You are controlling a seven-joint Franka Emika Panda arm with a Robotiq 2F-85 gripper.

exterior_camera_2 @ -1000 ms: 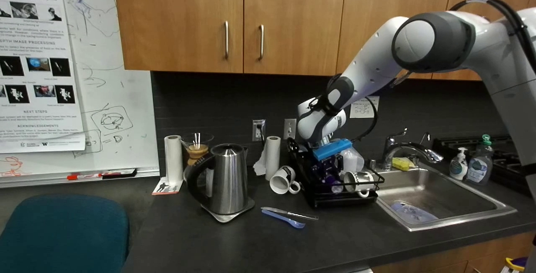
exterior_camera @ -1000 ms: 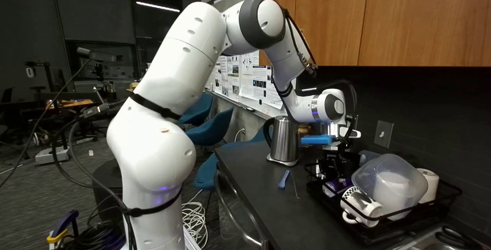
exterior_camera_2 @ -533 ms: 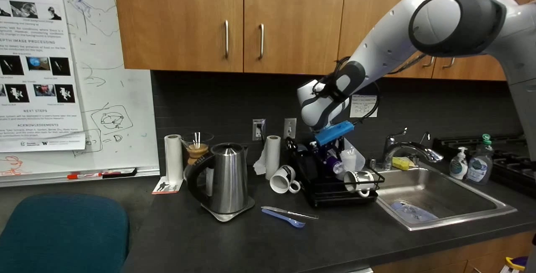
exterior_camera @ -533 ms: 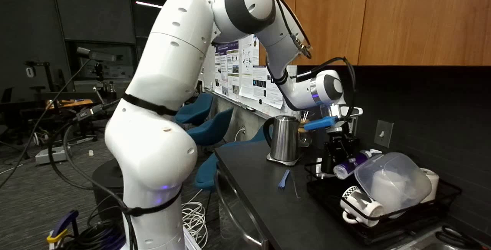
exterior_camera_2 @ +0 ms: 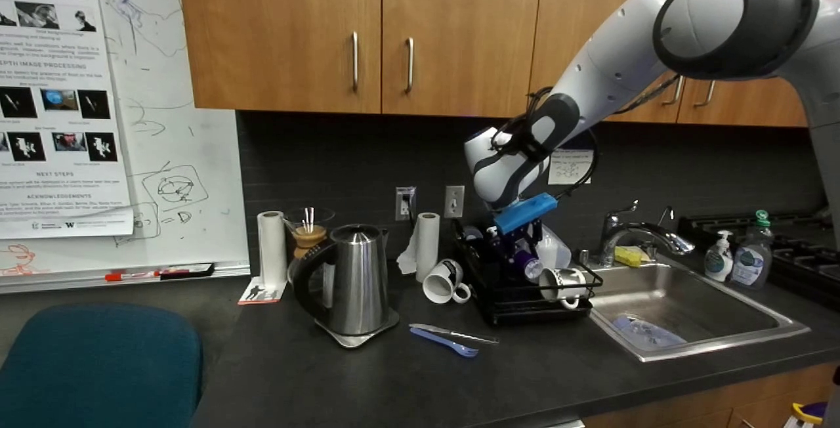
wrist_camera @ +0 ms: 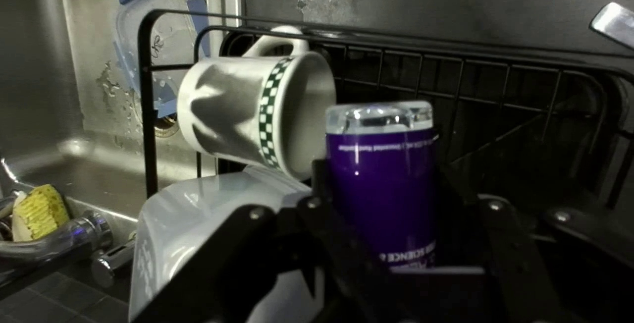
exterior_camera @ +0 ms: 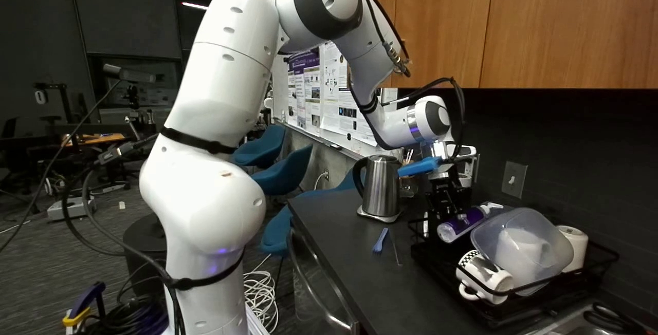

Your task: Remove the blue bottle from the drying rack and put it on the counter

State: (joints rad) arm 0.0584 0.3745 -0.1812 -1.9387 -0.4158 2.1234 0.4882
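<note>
The blue bottle (exterior_camera: 463, 223) is violet with a clear end and a pale pump top. It is tilted and sits above the floor of the black drying rack (exterior_camera: 434, 264), near its far end. It also shows in an exterior view (exterior_camera_2: 527, 264) over the rack (exterior_camera_2: 538, 315). My gripper (exterior_camera: 450, 210) is shut on the bottle. In the wrist view the fingers press both sides of the bottle (wrist_camera: 384, 164), clear end outward; its pump end is hidden there. The dark counter (exterior_camera: 370, 283) runs beside the rack and shows in an exterior view (exterior_camera_2: 367, 382).
A checkered mug (exterior_camera: 483, 276) and a translucent bowl (exterior_camera: 522, 242) lie in the rack close to the bottle. A steel jug (exterior_camera: 381, 186), a blue fork (exterior_camera: 380, 240) and a knife (exterior_camera_2: 453, 334) are on the counter. A sink (exterior_camera_2: 695, 310) adjoins the rack.
One second ago the bottle was lower in the rack. My gripper has lifted it with the arm rising, then shifted it slightly away from the bowl and a little down.
</note>
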